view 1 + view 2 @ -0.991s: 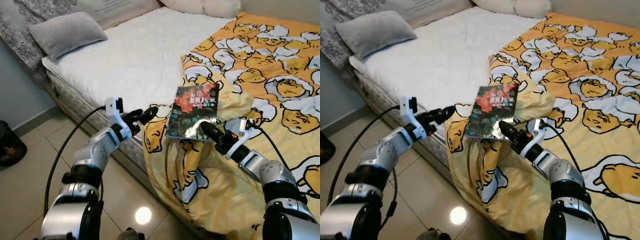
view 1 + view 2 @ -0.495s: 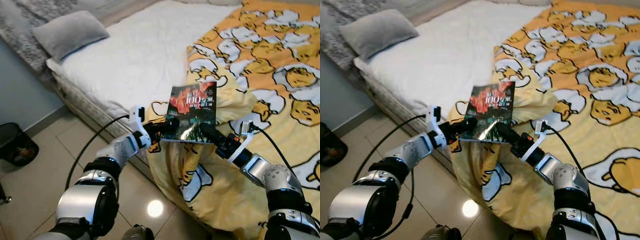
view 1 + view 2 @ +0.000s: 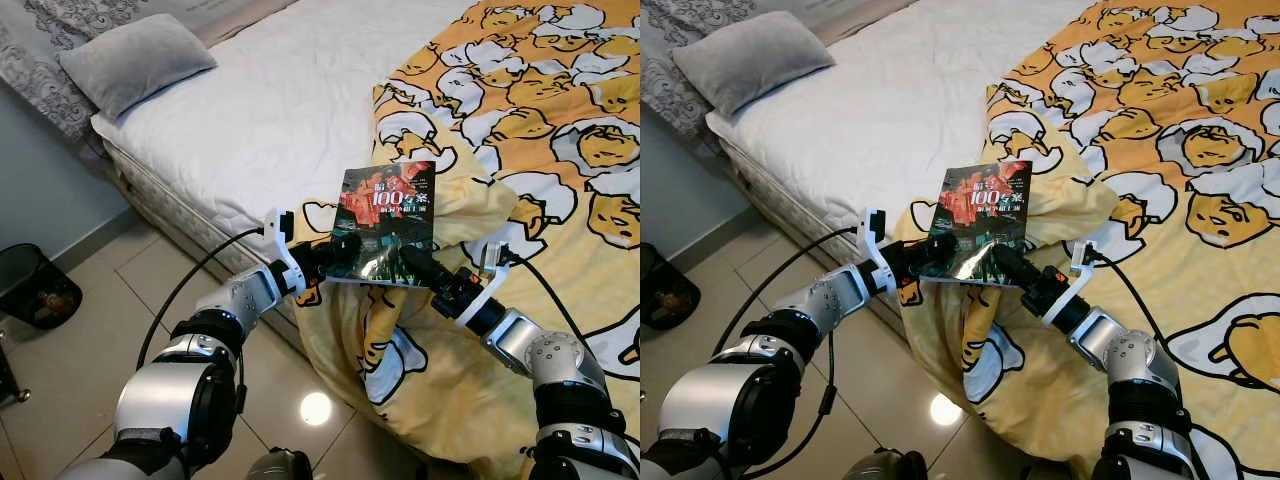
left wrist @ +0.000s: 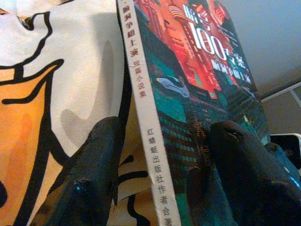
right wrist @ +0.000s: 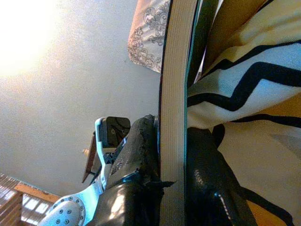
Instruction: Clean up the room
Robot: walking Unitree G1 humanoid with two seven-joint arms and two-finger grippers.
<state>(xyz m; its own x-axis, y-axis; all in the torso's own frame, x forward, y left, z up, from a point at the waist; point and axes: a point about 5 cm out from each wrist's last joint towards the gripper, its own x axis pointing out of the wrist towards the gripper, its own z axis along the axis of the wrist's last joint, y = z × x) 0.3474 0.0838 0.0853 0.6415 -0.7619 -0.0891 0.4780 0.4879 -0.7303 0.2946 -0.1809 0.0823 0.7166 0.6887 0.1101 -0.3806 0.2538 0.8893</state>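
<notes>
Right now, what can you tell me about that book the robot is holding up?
The book is a glossy paperback with a dark cover of teal city scenes, a red glow at the top and a large "100" among Chinese characters. Its pale spine carries more characters. It is closed, raised and tilted above the yellow blanket at the bed's edge. The left claw straddles the spine corner; the right claw is pinched on the right edge.
</notes>
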